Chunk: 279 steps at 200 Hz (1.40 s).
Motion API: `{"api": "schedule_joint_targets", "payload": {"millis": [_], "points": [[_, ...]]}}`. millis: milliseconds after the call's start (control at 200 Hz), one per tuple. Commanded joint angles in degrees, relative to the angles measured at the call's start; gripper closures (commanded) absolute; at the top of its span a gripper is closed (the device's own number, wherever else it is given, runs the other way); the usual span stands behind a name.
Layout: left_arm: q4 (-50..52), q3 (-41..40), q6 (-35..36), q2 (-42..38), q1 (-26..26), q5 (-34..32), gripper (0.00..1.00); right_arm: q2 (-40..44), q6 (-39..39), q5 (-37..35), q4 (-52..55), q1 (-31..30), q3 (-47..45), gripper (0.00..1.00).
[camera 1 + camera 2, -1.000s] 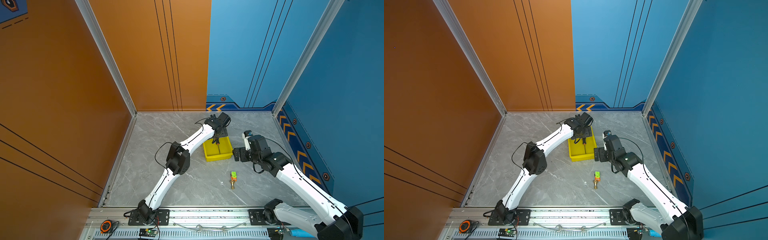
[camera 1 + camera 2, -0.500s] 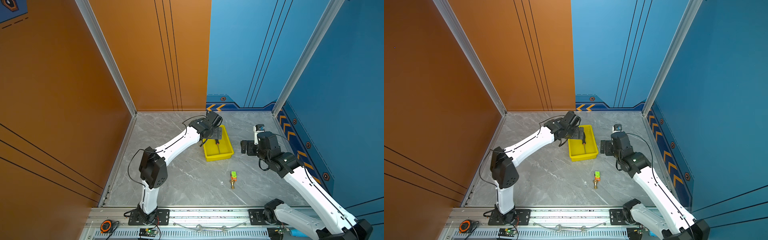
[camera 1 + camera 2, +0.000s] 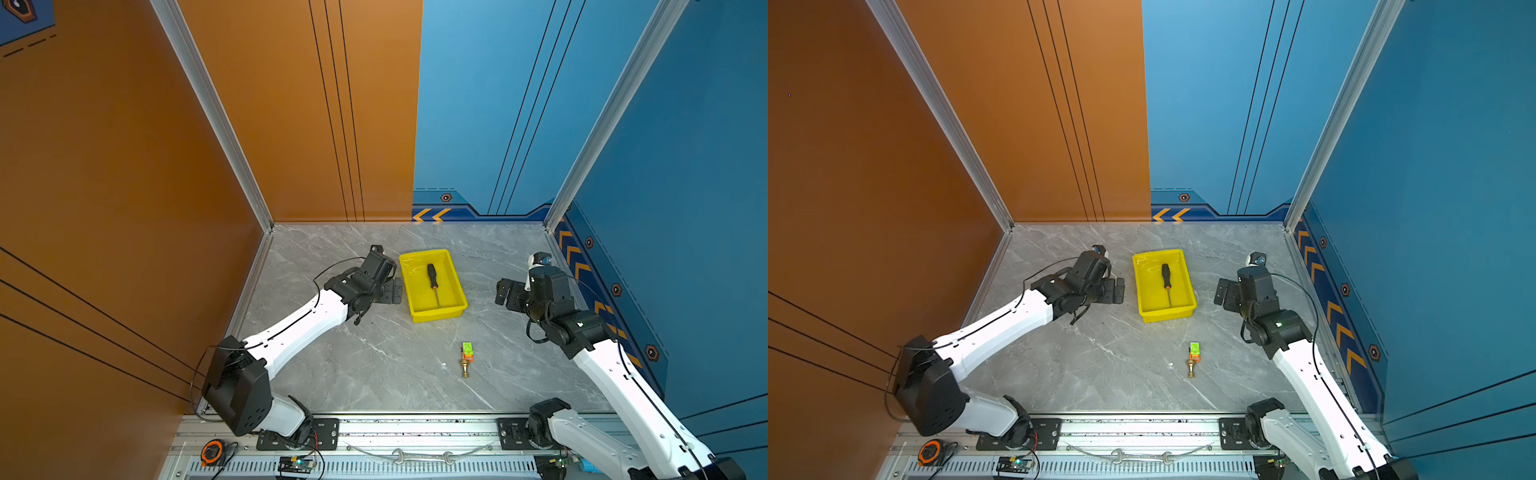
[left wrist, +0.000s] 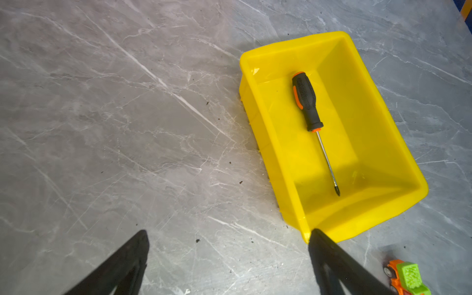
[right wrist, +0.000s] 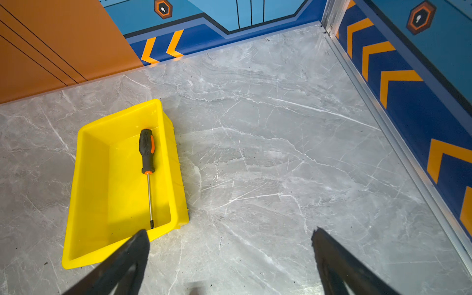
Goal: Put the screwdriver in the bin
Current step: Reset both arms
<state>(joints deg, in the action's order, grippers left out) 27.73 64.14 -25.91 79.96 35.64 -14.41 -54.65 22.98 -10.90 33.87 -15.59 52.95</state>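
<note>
Two loose items sit nearest, on the front rail: a wrench (image 3: 419,457) and an orange tape (image 3: 212,451), which only the top views show. Farther out on the grey table (image 3: 374,374) lies a brass piece (image 3: 466,358) with an orange-green block, well apart from the bin. The left wrist view catches only its block end, and the right wrist view misses it. Beyond stands the yellow bin (image 3: 438,313), its long side running away from the rail, and in it the screwdriver (image 3: 433,278) lies flat on the floor. The screwdriver's long axis follows the bin's length, with the black handle toward the far wall and the tip toward the rail, close to the near end wall. Both wrist views show the cross-point tip and the handle's ribbed grip, too small to make out from above. The left gripper (image 3: 395,291) hangs just beside the bin's left side, fingers spread wide and holding nothing. The right gripper (image 3: 506,293) is off to the bin's right, apart from it, likewise spread and empty.
</note>
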Motion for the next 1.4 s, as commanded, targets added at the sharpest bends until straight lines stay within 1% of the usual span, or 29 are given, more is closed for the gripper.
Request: {"api": "schedule_joint_targets", "payload": {"millis": [0, 110, 220, 360, 420, 511, 561, 611, 706, 816, 901, 956, 1011, 1041, 1096, 1191, 1392], "points": [[-1.12, -5.67, 1.30, -6.86, -2.67, -4.17, 0.02, -1.21, 0.05, 3.03, -0.32, 1.36, -0.38, 0.00], [-0.67, -12.23, 0.94, -13.57, -6.32, -5.19, 0.02, -0.91, -0.15, 3.04, -1.45, 2.53, -1.35, 0.00], [0.08, -17.23, -0.32, -19.33, -9.52, -7.94, 0.02, 0.25, -0.22, 2.48, -3.21, 3.67, -3.34, 0.00], [0.49, -21.95, -1.88, -24.79, -12.28, -13.30, 0.02, 3.61, -0.66, -1.44, -8.08, 4.38, -8.43, 0.00], [0.49, -23.24, -1.66, -26.22, -13.80, -14.22, 0.02, 6.13, -3.66, -0.45, -14.54, 4.64, -12.89, 0.00], [0.13, -24.93, -2.17, -27.37, -15.86, -15.83, 0.02, 10.73, -11.04, 4.93, -26.52, 4.89, -20.87, 0.00], [-0.64, -26.21, -1.53, -27.66, -16.62, -16.44, 0.02, 13.25, -14.46, 6.40, -31.90, 4.86, -24.90, 0.00], [-1.87, -27.33, -0.64, -28.14, -17.08, -17.77, 0.02, 15.28, -15.78, 6.12, -34.28, 4.90, -27.16, 0.00], [-5.30, -29.61, 2.83, -29.80, -17.18, -19.65, 0.02, 16.22, -16.56, 5.83, -33.95, 6.20, -28.79, 0.00], [-9.61, -32.23, 9.12, -31.28, -18.17, -17.86, 0.02, 15.14, -18.53, 6.74, -34.58, 7.37, -30.28, 0.00], [-12.44, -34.40, 12.23, -31.98, -18.62, -18.90, 0.02, 13.52, -19.45, 6.36, -37.36, 8.67, -31.90, 0.00], [-16.24, -37.19, 14.92, -32.78, -18.64, -18.71, 0.02, 12.23, -19.59, 7.34, -40.79, 10.07, -33.32, 0.00], [-23.17, -40.29, 17.47, -33.63, -18.74, -18.08, 0.02, 10.35, -19.34, 8.09, -44.56, 11.36, -34.75, 0.00], [-23.20, -40.38, 18.03, -33.97, -19.07, -17.01, 0.02, 9.05, -19.14, 8.13, -46.31, 11.96, -35.29, 0.00], [-28.64, -42.37, 20.64, -33.83, -19.31, -16.23, 0.02, 6.65, -18.96, 8.47, -49.36, 12.80, -35.87, 0.00], [-35.51, -44.76, 22.42, -32.64, -20.22, -15.35, 0.02, 2.51, -19.46, 9.21, -54.63, 13.13, -36.51, 0.00], [-45.97, -48.21, 22.52, -27.25, -22.67, -13.79, 0.02, -6.05, -19.64, 7.85, -63.83, 14.09, -37.20, 0.00]]}}
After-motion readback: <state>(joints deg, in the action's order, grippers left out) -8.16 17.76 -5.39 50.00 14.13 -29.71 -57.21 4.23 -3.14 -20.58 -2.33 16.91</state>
